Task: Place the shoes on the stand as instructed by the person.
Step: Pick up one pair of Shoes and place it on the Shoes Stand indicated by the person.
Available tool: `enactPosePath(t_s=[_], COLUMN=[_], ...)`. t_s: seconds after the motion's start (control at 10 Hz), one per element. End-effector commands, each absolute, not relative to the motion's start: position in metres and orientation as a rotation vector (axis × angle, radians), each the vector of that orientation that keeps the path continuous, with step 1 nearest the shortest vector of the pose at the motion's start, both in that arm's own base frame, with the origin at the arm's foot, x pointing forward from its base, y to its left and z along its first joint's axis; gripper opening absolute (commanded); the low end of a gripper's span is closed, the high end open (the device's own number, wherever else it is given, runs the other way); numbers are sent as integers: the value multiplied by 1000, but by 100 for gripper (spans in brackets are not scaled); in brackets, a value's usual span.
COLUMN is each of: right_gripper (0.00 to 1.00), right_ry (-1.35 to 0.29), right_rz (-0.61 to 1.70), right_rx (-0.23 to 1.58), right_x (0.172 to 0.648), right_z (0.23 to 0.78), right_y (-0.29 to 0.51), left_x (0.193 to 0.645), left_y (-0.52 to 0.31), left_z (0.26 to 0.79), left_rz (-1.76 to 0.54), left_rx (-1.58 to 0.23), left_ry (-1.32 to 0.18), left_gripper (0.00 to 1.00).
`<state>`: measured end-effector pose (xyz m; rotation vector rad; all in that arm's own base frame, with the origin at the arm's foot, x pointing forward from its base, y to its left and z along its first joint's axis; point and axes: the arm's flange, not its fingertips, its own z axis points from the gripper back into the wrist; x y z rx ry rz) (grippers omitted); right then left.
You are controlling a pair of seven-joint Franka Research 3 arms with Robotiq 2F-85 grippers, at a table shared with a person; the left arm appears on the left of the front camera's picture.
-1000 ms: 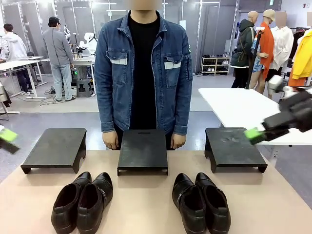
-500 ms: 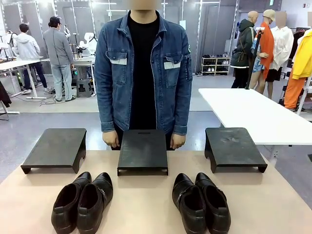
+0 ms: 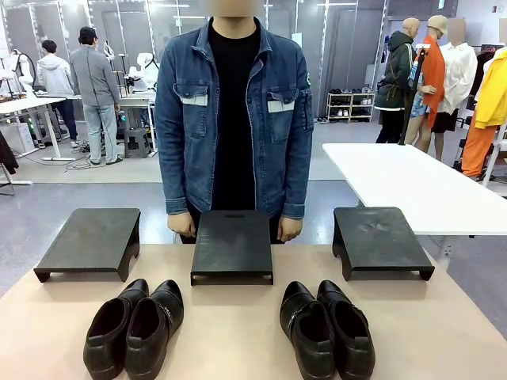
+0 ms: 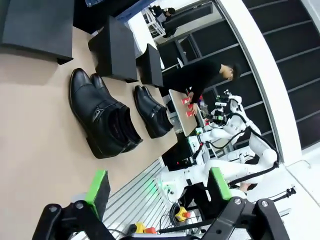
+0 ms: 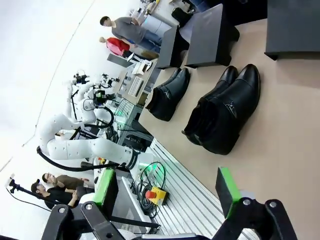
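Observation:
Two pairs of glossy black shoes lie on the tan table: the left pair (image 3: 135, 326) and the right pair (image 3: 326, 328), toes pointing toward three black stands, left (image 3: 89, 240), middle (image 3: 233, 244) and right (image 3: 380, 238). The person in a denim jacket (image 3: 233, 111) stands behind the middle stand, hands (image 3: 181, 227) hanging at his sides. My left gripper (image 4: 159, 187) is open, off the table's near edge, with the left pair (image 4: 102, 115) ahead. My right gripper (image 5: 167, 186) is open too, facing the right pair (image 5: 226, 111).
A white table (image 3: 404, 186) stands at the back right. Other people work at benches far left. The tan table (image 3: 230, 332) has bare space between the two pairs and in front of the stands. A metal rail (image 5: 185, 207) edges the robot's side.
One second ago both grippers' green tips showed at the front view's left and right edges; both have since withdrawn out of that picture. Shoes, stands and the person stay put.

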<state>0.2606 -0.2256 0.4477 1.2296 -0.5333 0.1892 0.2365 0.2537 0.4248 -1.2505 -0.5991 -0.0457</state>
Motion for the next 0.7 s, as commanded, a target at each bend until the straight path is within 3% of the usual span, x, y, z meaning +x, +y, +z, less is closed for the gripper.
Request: enactPosePath(t_s=[0.0, 0.6], right_gripper=[100, 100], right_ry=[-569, -533], right_rz=[204, 189], right_rx=[1249, 1230], right_x=[269, 261], right_z=[446, 448], right_y=[-220, -226], left_x=[246, 237], left_y=[259, 254], left_z=[430, 425], left_rz=[-39, -46], left_rx=[-1272, -1250], left_ry=[-620, -599], left_gripper=[100, 100])
